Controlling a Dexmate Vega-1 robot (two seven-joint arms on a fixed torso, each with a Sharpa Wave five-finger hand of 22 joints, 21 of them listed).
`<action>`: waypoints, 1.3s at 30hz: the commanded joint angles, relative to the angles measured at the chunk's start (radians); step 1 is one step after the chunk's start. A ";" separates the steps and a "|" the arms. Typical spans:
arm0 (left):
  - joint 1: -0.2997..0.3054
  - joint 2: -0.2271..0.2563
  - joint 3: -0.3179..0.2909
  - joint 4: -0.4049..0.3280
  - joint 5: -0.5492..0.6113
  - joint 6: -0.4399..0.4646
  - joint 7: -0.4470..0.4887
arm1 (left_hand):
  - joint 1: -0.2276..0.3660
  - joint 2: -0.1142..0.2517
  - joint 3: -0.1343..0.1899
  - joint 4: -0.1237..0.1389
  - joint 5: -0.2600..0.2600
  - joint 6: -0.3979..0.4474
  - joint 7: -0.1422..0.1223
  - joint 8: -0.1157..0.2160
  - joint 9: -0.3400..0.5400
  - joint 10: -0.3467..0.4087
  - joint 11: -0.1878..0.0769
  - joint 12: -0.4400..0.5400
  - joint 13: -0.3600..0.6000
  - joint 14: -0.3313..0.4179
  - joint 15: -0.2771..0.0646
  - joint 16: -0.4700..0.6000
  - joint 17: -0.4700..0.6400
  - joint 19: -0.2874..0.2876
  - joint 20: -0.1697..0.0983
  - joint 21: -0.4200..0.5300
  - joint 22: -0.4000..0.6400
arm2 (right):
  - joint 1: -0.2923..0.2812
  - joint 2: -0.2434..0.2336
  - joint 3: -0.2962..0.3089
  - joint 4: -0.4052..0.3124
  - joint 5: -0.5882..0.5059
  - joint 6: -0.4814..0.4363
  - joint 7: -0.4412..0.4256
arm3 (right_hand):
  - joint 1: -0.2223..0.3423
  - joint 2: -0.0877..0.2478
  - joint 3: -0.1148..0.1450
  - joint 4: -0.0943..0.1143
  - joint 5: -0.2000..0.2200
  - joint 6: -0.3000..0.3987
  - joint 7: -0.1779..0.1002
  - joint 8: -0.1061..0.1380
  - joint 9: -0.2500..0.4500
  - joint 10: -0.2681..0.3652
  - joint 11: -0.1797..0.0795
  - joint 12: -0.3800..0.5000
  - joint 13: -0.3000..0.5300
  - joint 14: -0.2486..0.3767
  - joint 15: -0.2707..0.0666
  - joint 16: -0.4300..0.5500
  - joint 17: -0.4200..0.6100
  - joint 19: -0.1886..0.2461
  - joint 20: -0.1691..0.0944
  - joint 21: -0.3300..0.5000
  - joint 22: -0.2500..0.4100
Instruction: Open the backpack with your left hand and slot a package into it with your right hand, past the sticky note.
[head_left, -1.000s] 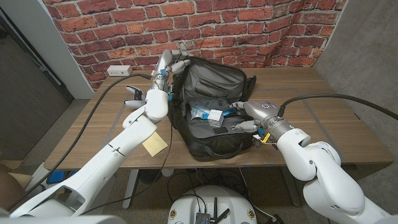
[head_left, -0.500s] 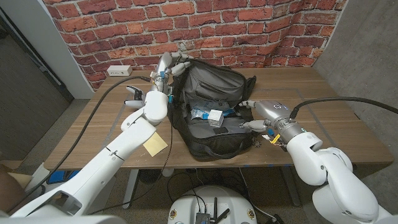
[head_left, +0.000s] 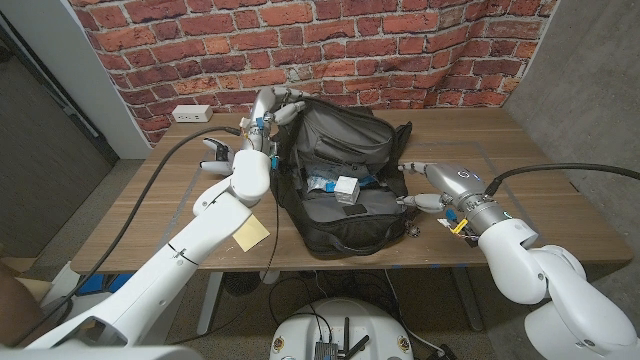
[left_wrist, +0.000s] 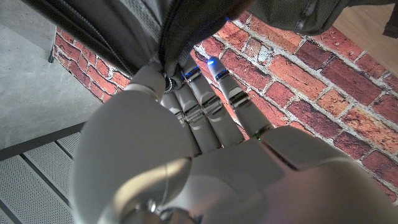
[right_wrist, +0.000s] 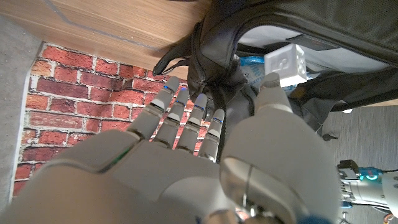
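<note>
- Left hand (head_left: 272, 103) grips the backpack (head_left: 345, 180) flap at its rear-left rim, holding it open.
- White package (head_left: 346, 188) lies inside the backpack's mouth.
- Right hand (head_left: 430, 185), fingers apart and empty, hovers beside the backpack; judged next: retreat.

**Backpack at table centre, hands on either side**

The backpack (head_left: 345, 180) lies open in the middle of the table (head_left: 520, 170), its mouth facing up. Inside it sits a package (head_left: 347, 188), with more packages just left of it. The left hand (head_left: 272, 106) is at the backpack's far left corner, holding the edge of the flap. The right hand (head_left: 432, 185) is just right of the backpack, fingers apart, holding nothing. The sticky note (head_left: 249, 231) lies near the table's near edge, left of the backpack. A power strip (head_left: 192, 114) lies at the far left, by the wall.
</note>
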 joint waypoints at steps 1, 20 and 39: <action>0.025 -0.005 -0.028 -0.065 -0.073 0.097 -0.008 | 0.000 0.008 0.008 0.002 0.006 0.003 0.008 0.008 0.003 0.013 -0.005 0.006 0.004 0.006 0.006 0.001 0.004 0.011 -0.108 -0.005 0.002 | -0.029 0.013 0.098 0.062 0.135 0.064 -0.112 | -0.008 0.003 0.000 0.003 0.009 0.011 0.004 0.008 -0.001 0.009 -0.003 0.008 -0.001 0.001 -0.060 0.003 0.001 0.015 -0.004 0.006 0.006; 0.031 0.019 -0.084 -0.147 -0.292 0.249 -0.057 | -0.002 0.008 0.009 0.004 0.006 0.000 0.009 0.007 0.003 0.009 -0.004 0.004 0.004 0.005 0.007 -0.001 0.003 0.013 -0.108 -0.005 0.002 | -0.034 0.074 0.223 0.181 0.412 0.247 -0.239 | -0.024 0.013 0.000 0.005 0.014 0.012 0.015 0.004 -0.001 0.003 0.004 0.005 -0.008 -0.012 -0.049 -0.003 0.000 0.024 -0.008 0.005 0.006; 0.025 0.100 -0.140 -0.197 -0.549 0.340 -0.114 | -0.004 0.010 0.010 0.004 0.007 -0.003 0.014 0.006 0.003 0.009 -0.003 0.005 0.004 0.005 0.006 -0.001 0.003 0.015 -0.107 -0.004 0.002 | 0.072 0.033 0.197 0.294 0.524 0.326 -0.272 | -0.056 0.021 -0.007 0.014 0.017 0.007 0.020 -0.003 -0.002 -0.021 0.017 -0.003 -0.018 -0.030 -0.036 -0.012 -0.002 0.019 -0.008 -0.002 0.006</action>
